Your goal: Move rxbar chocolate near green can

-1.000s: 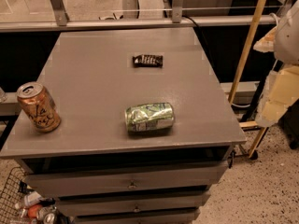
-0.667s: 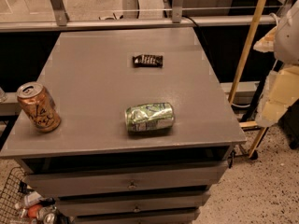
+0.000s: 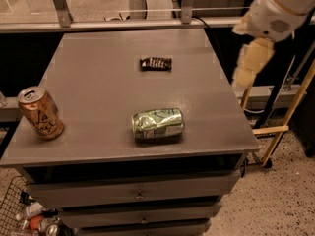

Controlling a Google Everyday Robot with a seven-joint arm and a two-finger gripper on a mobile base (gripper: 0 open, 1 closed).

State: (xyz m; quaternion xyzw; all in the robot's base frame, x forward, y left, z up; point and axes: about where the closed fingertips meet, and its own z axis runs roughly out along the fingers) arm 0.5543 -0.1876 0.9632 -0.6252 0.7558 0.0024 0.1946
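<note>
The rxbar chocolate (image 3: 156, 63), a small flat dark bar with white lettering, lies on the far middle of the grey table (image 3: 98, 82). The green can (image 3: 158, 124), dented, green and white, lies on its side near the table's front edge, well in front of the bar. My gripper (image 3: 251, 63) hangs from the white arm (image 3: 280, 9) at the upper right, beyond the table's right edge, to the right of the bar and above table height. It holds nothing that I can see.
An orange-copper can (image 3: 41, 113) stands upright at the table's front left. Drawers (image 3: 138, 195) sit under the tabletop. A wire basket with litter (image 3: 29, 215) stands on the floor at lower left. A wooden frame (image 3: 280, 127) leans at the right.
My arm and gripper have moved left, closer to the table's right edge. The bar and both cans have not moved.
</note>
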